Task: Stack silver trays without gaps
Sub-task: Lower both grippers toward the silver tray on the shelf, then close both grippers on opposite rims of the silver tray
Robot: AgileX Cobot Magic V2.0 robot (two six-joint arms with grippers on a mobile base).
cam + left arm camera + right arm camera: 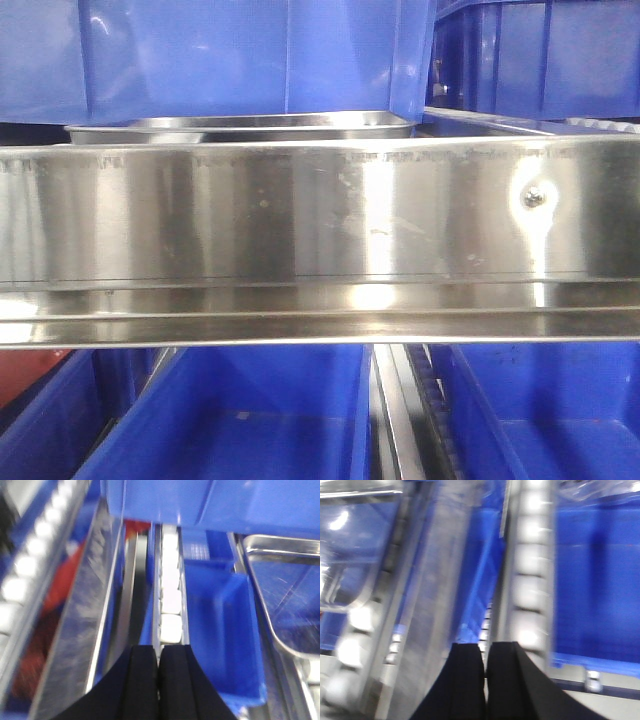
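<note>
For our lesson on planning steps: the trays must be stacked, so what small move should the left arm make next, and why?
Probably open the left gripper and ease it right toward the tray. It is shut on nothing, and the tray lies off to its right, untouched. The view is blurred, so a slow approach seems wise.

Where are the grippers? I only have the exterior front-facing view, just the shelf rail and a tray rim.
Observer: The left gripper is shut on nothing, with a roller track straight ahead.
Operator: Any tray near it?
Observer: A silver tray lies at the right of the left wrist view, past a blue bin.
Operator: And the right one?
Observer: The right gripper is shut and empty too; its view is blurred.
</note>
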